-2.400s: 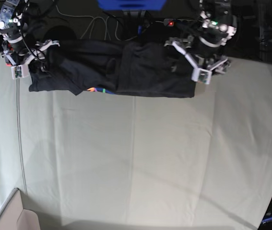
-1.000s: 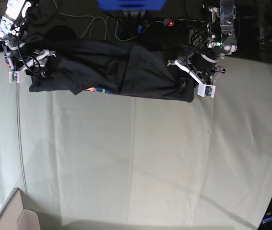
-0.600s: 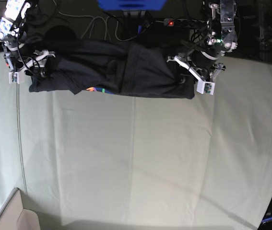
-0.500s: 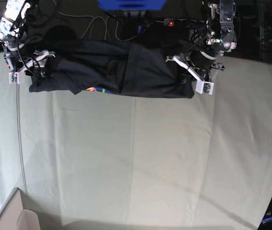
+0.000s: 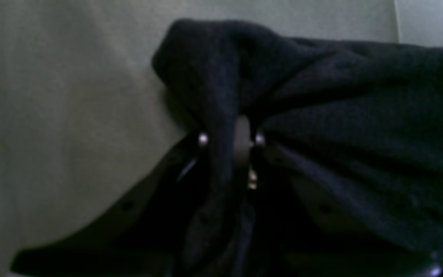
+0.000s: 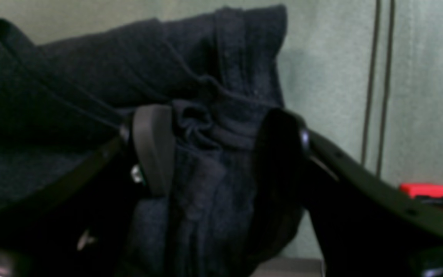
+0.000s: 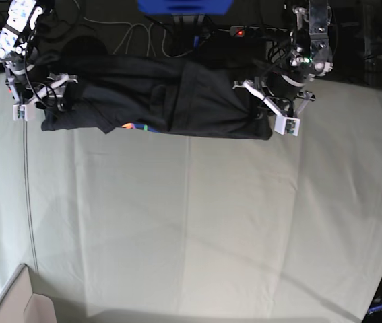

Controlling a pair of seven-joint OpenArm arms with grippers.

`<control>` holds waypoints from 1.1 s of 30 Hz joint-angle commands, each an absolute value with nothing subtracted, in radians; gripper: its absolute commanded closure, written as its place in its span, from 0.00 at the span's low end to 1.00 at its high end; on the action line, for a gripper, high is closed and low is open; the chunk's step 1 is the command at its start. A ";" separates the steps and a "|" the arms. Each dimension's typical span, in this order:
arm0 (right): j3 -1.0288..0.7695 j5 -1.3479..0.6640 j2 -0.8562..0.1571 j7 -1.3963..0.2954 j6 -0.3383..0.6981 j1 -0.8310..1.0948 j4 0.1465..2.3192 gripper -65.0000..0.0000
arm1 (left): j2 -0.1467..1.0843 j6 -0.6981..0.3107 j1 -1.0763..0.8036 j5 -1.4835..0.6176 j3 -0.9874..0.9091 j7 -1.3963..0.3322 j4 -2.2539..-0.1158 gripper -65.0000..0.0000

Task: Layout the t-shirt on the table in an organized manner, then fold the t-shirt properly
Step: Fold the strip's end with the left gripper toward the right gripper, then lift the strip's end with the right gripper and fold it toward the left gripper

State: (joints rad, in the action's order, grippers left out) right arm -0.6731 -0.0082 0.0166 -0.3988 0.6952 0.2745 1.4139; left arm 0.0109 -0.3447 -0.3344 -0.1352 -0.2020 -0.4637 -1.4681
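- Black t-shirt [image 7: 157,97] lies bunched along the tabletop's [image 7: 191,222] far edge.
- Left pincer [image 5: 231,140] is clamped on a t-shirt fold.
- Right pincer [image 6: 221,150] stands apart, straddling bunched fabric.

Pale grey-green table [image 7: 191,222], black t-shirt [image 7: 177,101] bunched along far edge, cardboard box [image 7: 15,303] at near corner

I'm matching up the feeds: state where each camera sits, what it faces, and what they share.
Base: overhead, facing down on the table; both arms at the far edge.
Left wrist: behind the left pincer, pinching black t-shirt cloth.
Right wrist: behind the right pincer, its jaws apart around bunched cloth.
Shared: every view shows the t-shirt on the table.
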 commanded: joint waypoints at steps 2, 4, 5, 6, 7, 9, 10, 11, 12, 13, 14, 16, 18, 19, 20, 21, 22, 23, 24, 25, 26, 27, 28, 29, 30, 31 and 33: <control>-0.665 -0.015 0.010 -0.394 0.698 0.271 1.388 0.49 | 0.013 -0.340 -0.331 -0.130 -0.205 -0.453 -1.483 1.00; -0.633 -0.015 0.004 -0.394 0.698 0.271 1.357 0.66 | 0.013 -0.340 -0.331 -0.130 -0.205 -0.453 -1.483 1.00; -0.619 -0.015 -0.005 -0.394 0.698 0.271 1.346 0.78 | 0.013 -0.340 -0.331 -0.130 -0.205 -0.453 -1.483 1.00; -0.608 -0.015 -0.008 -0.394 0.698 0.272 1.339 0.90 | 0.013 -0.340 -0.329 -0.130 -0.205 -0.453 -1.483 1.00; -0.601 -0.015 -0.008 -0.394 0.698 0.274 1.337 1.00 | 0.013 -0.340 -0.329 -0.130 -0.205 -0.453 -1.483 1.00; -0.585 -0.015 -0.008 -0.394 0.698 0.280 1.343 1.00 | 0.013 -0.340 -0.325 -0.130 -0.205 -0.453 -1.483 1.00; -0.579 -0.015 -0.008 -0.394 0.698 0.280 1.354 1.00 | 0.013 -0.340 -0.317 -0.130 -0.205 -0.453 -1.483 1.00; -0.575 -0.015 -0.008 -0.394 0.698 0.282 1.371 1.00 | 0.013 -0.340 -0.314 -0.130 -0.205 -0.453 -1.483 1.00; -0.575 -0.015 -0.008 -0.394 0.698 0.283 1.392 1.00 | 0.013 -0.340 -0.312 -0.130 -0.205 -0.453 -1.483 1.00; -0.575 -0.015 -0.008 -0.394 0.698 0.291 1.419 1.00 | 0.013 -0.340 -0.311 -0.130 -0.205 -0.453 -1.483 1.00; -0.575 -0.015 -0.007 -0.394 0.698 0.297 1.451 1.00 | 0.013 -0.340 -0.311 -0.130 -0.205 -0.453 -1.483 1.00; -0.575 -0.015 -0.004 -0.395 0.698 0.302 1.518 1.00 | 0.013 -0.338 -0.309 -0.130 -0.206 -0.453 -1.483 1.00; -0.575 -0.015 0.007 -0.415 0.698 0.302 1.583 1.00 | 0.013 -0.338 -0.300 -0.130 -0.206 -0.453 -1.483 1.00; -0.575 -0.015 0.007 -0.440 0.698 0.297 1.615 1.00 | 0.013 -0.338 -0.291 -0.130 -0.206 -0.455 -1.483 1.00; -0.575 -0.015 0.007 -0.463 0.698 0.294 1.644 1.00 | 0.013 -0.338 -0.286 -0.130 -0.206 -0.455 -1.483 1.00; -0.575 -0.015 0.007 -0.493 0.698 0.292 1.678 1.00 | 0.013 -0.338 -0.285 -0.130 -0.206 -0.455 -1.483 1.00; -0.570 -0.015 0.007 -0.524 0.698 0.292 1.710 1.00 | 0.013 -0.338 -0.283 -0.130 -0.206 -0.455 -1.483 1.00; -0.559 -0.015 0.007 -0.547 0.698 0.288 1.736 1.00 | 0.013 -0.338 -0.282 -0.130 -0.206 -0.455 -1.483 1.00; -0.547 -0.015 0.007 -0.570 0.698 0.285 1.764 1.00 | 0.013 -0.335 -0.282 -0.130 -0.206 -0.455 -1.483 1.00; -0.538 -0.015 0.007 -0.593 0.698 0.283 1.790 1.00 | 0.013 -0.334 -0.280 -0.130 -0.206 -0.455 -1.483 1.00; -0.527 -0.015 0.007 -0.608 0.698 0.283 1.813 1.00 | 0.013 -0.334 -0.280 -0.130 -0.206 -0.455 -1.483 1.00; -0.513 -0.015 0.007 -0.628 0.698 0.286 1.842 1.00 | 0.013 -0.332 -0.277 -0.130 -0.206 -0.455 -1.483 1.00; -0.501 -0.015 0.007 -0.645 0.698 0.288 1.867 1.00 | 0.013 -0.332 -0.272 -0.130 -0.206 -0.455 -1.483 1.00; -0.486 -0.015 0.007 -0.662 0.698 0.288 1.886 1.00 | 0.013 -0.332 -0.268 -0.130 -0.206 -0.455 -1.478 1.00; -0.472 -0.015 0.007 -0.676 0.698 0.288 1.902 1.00 | 0.013 -0.331 -0.268 -0.130 -0.206 -0.455 -1.475 1.00; -0.455 -0.015 0.007 -0.688 0.698 0.288 1.911 1.00 | 0.013 -0.331 -0.266 -0.130 -0.206 -0.455 -1.475 1.00; -0.423 -0.015 0.007 -0.708 0.698 0.280 1.920 1.00 | 0.013 -0.331 -0.266 -0.130 -0.206 -0.455 -1.475 1.00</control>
State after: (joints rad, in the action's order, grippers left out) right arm -0.4191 -0.0040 0.0139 -0.7307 0.6952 0.2878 1.8988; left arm 0.0109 -0.3363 -0.2703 -0.1242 -0.2024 -0.4751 -1.4605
